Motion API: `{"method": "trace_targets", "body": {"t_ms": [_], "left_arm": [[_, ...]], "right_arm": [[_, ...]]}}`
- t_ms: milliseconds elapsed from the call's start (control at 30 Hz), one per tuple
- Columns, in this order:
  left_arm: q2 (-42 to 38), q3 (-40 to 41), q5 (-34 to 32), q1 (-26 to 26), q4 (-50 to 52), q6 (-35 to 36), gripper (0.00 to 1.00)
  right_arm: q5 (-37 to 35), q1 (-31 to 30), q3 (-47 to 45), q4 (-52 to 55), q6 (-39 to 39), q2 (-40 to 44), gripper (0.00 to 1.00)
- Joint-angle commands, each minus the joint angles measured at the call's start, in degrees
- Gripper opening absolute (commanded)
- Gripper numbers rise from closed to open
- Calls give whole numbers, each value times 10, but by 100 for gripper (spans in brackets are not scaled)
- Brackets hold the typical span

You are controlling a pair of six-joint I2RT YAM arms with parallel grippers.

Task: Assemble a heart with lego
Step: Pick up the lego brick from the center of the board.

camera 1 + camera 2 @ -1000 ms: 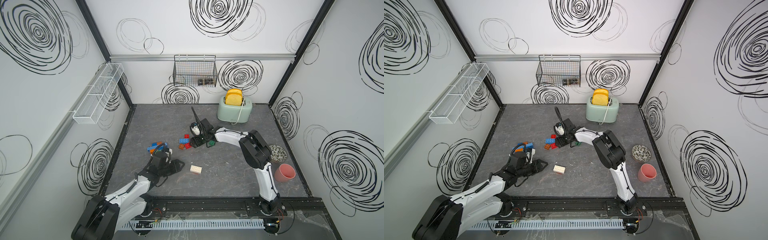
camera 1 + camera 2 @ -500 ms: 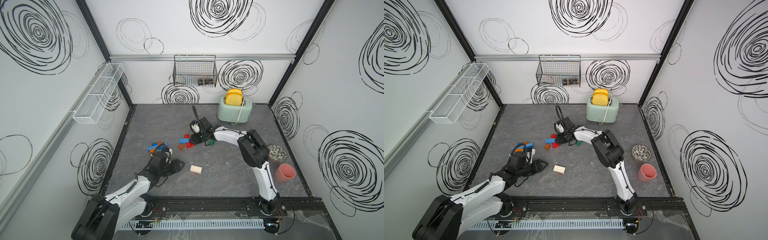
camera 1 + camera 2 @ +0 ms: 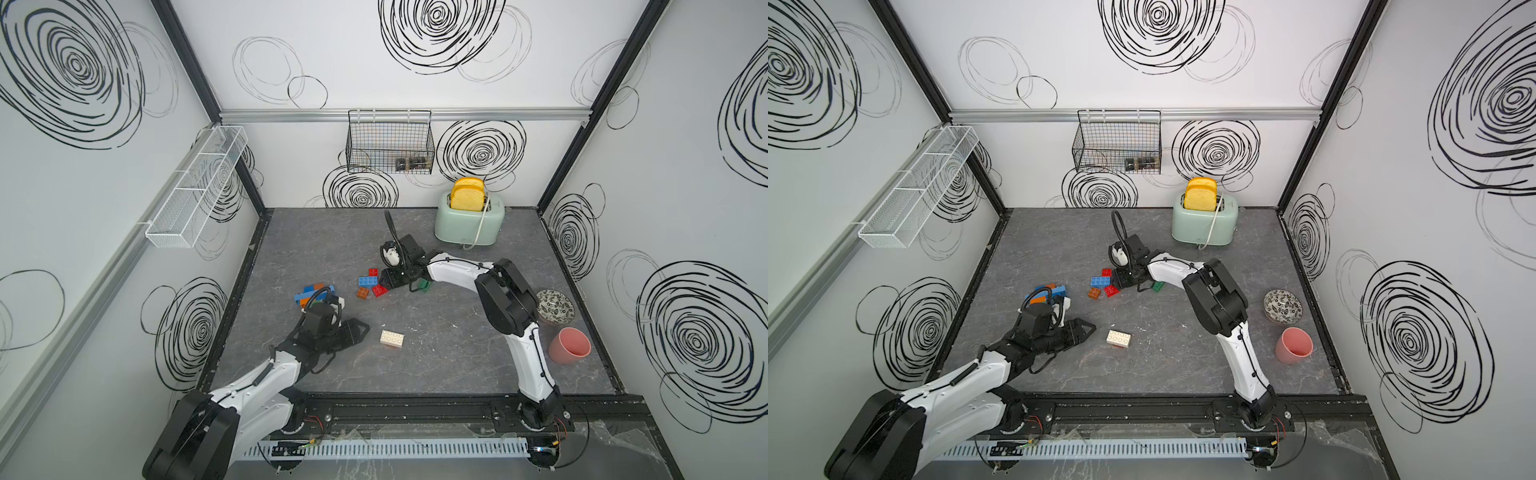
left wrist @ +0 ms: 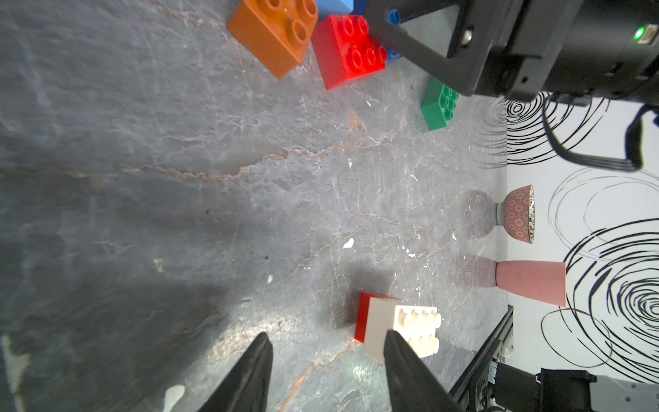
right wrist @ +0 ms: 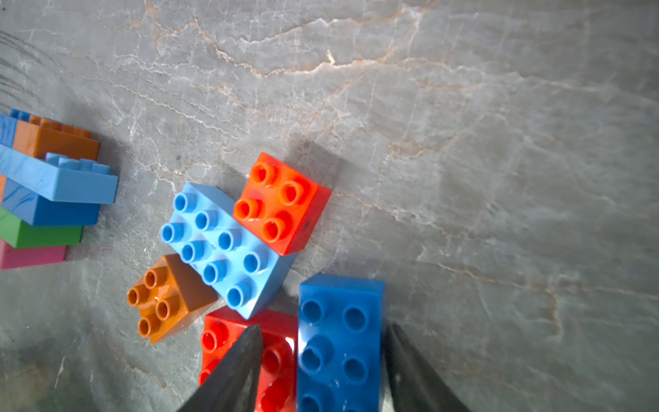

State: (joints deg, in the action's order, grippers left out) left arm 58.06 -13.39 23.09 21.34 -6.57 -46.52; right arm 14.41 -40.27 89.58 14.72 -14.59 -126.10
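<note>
Loose lego lies mid-table: a light blue brick [image 5: 221, 246], a red-orange brick [image 5: 281, 203], a brown brick [image 5: 167, 296], a red brick [image 5: 221, 335] and a dark blue brick [image 5: 340, 339]. My right gripper [image 5: 324, 327] is low over them, open. Its jaws straddle the dark blue brick; one finger lies over the red brick, with a gap to the blue one. A green brick [image 3: 424, 284] lies beside that wrist. My left gripper [image 4: 326, 335] is held open above the table, nothing between its fingers. A white brick [image 4: 403, 328] stacked on a red one lies just past one fingertip.
A stack of blue, orange, green and pink bricks [image 3: 313, 291] sits by the left arm. A mint toaster [image 3: 469, 224] stands at the back. A patterned bowl [image 3: 555, 306] and a pink cup [image 3: 569, 345] are at the right. A wire basket [image 3: 390, 141] hangs on the back wall.
The right gripper has shifted slightly among the loose bricks. The left arm and the white brick have not moved.
</note>
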Motion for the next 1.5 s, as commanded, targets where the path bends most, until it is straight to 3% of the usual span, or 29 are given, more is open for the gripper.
{"method": "trace_targets", "body": {"t_ms": [0, 333, 667, 1167, 1367, 1467], "left_arm": [[2, 6, -1, -4, -24, 1, 55], [0, 6, -4, -3, -23, 0, 55], [-5, 5, -10, -1, -19, -1, 55], [10, 5, -9, -2, -26, 0, 55], [8, 6, -9, -2, -25, 0, 55], [9, 6, -9, -1, -27, 0, 55]], "right_arm": [[10, -7, -34, 35, 16, 17, 64], [-3, -36, -84, 47, 34, 60, 71], [-3, -6, -76, 34, 15, 96, 79], [20, 5, 15, 25, -8, 10, 75], [-20, -5, 23, 34, -6, -4, 66], [-46, -14, 32, 49, 0, -14, 56]]}}
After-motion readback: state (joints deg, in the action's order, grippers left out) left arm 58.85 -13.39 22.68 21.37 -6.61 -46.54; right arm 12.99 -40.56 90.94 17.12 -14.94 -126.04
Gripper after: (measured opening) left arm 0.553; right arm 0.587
